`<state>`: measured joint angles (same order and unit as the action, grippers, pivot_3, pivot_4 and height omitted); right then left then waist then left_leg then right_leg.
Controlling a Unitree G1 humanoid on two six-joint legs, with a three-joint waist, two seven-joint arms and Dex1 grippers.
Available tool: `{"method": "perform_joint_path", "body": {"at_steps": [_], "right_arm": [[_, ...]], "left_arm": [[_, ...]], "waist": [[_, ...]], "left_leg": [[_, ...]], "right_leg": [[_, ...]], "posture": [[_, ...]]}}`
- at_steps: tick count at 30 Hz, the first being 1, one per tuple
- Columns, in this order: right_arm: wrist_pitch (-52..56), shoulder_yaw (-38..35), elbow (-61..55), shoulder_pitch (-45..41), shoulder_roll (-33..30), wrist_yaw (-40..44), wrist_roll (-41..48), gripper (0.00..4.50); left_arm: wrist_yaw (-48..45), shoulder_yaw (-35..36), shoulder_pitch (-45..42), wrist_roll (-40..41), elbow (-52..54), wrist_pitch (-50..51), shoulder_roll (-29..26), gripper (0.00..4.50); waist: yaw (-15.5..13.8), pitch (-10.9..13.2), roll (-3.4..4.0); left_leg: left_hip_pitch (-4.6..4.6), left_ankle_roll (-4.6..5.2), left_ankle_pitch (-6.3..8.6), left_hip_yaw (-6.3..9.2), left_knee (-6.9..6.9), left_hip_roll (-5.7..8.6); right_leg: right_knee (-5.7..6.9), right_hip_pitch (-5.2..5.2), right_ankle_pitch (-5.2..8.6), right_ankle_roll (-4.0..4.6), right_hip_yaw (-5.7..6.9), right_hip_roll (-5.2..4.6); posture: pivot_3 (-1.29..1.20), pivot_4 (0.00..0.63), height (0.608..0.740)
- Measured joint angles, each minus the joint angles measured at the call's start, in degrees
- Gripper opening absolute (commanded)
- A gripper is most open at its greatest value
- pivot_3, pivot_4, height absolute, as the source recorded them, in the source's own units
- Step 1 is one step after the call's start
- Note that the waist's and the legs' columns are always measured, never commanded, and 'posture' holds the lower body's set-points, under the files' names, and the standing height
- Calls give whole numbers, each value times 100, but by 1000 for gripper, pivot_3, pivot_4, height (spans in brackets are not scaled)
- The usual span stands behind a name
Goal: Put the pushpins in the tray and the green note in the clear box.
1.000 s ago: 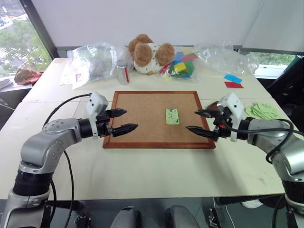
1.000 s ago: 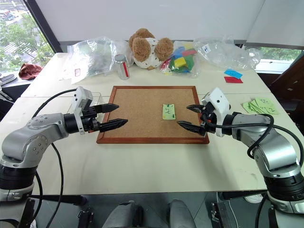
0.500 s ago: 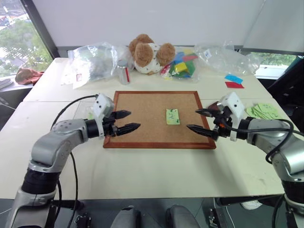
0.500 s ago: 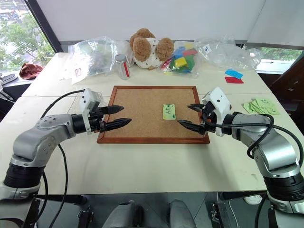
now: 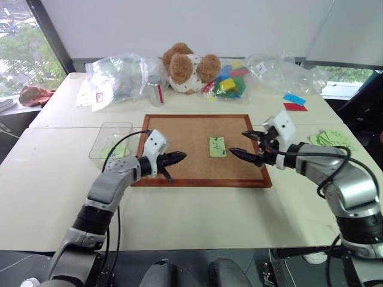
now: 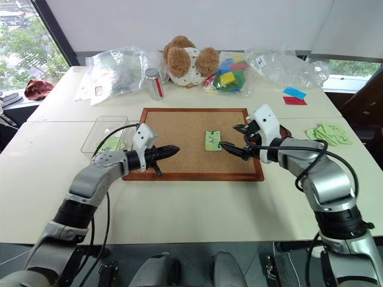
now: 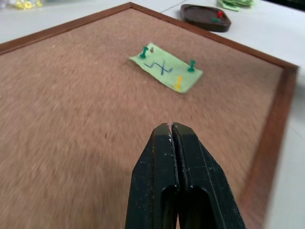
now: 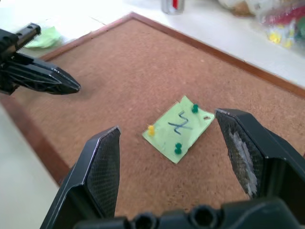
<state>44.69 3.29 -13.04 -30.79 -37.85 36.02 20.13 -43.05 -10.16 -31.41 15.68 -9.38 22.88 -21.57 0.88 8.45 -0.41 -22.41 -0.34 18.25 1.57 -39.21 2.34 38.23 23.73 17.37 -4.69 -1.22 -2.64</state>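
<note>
**A:** Pins first, I'd say. The green note (image 8: 180, 129) lies flat on the corkboard (image 5: 179, 155), held by three pushpins (image 8: 177, 148): two green, one yellow. A fourth corner shows only a small hole.

**B:** And the right gripper (image 8: 174, 167)?

**A:** Its fingers (image 8: 104, 162) are spread wide, the note showing between them, near but not touching. The left gripper (image 7: 172, 131) has its fingers pressed together on nothing, hovering over bare cork, apart from the note.

**B:** So how to pull a pin cleanly?

**A:** My judgement: narrow the spread before going down, so the tips straddle one pin head alone, probably the pin nearest the right arm. Pinch the head, not the paper, and lift straight up; a slanted pull could tear the slip or drag it.

**B:** Could the closed left help?

**A:** Possibly, by pressing the paper down beside the pin while it comes out.

**B:** Where do things go afterwards?

**A:** The tray (image 7: 206, 16) sits on the bench just past the board's right edge; it seems to hold something small already. The clear box (image 5: 111, 139) stands off the board's left edge.
</note>
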Motion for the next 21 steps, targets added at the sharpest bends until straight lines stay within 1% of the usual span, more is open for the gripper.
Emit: {"method": "perform_joint_path", "body": {"at_steps": [5, 9, 10, 11, 14, 21], "right_arm": [[31, 309, 902, -568, 600, -339, -331, 3467], [-385, 502, 1948, -1023, 1114, -472, -657, 3467], [-540, 529, 2272, -1137, 1262, -499, -752, 3204], [-629, 552, 2447, -1184, 1317, -525, -813, 2941], [-1043, 614, 3223, -1401, 1436, -598, -1093, 2941], [-1652, 546, 4151, -1610, 1683, -608, -1296, 2941]], "left_arm": [[79, -95, 7, -397, -556, -361, 113, 39], [97, -81, 22, -502, -606, -474, 154, 39], [106, -76, 23, -511, -621, -486, 164, 1], [111, -75, 24, -516, -621, -492, 177, 0], [136, -52, 40, -521, -619, -488, 188, 0], [242, 21, 162, -522, -494, -454, 201, 0]], "waist": [[-6, 0, 0], [-3, -1, 0], [-6, -2, 0], [-9, -2, 0], [-2, -3, 0], [27, -4, 1]], "left_leg": [[-5, -5, -3, 0, 3, 0], [-4, -5, -3, -3, -1, 0], [-4, -5, -3, -2, -1, 0], [-4, -5, -3, -2, -1, 1], [-2, -5, -3, -2, -1, 1], [1, -10, -6, -3, -1, 1]], "right_leg": [[10, 13, 0, 0, 1, 1], [11, 11, 0, 0, 0, 1], [11, 11, 0, 0, 1, 1], [12, 11, 0, 0, 1, 1], [14, 10, 0, 0, 2, 0], [26, 12, 0, 0, 1, 0]], "posture": [[0, 150, 740], [0, 150, 740], [0, 150, 740], [0, 150, 740], [0, 150, 740], [0, 150, 740]]}}
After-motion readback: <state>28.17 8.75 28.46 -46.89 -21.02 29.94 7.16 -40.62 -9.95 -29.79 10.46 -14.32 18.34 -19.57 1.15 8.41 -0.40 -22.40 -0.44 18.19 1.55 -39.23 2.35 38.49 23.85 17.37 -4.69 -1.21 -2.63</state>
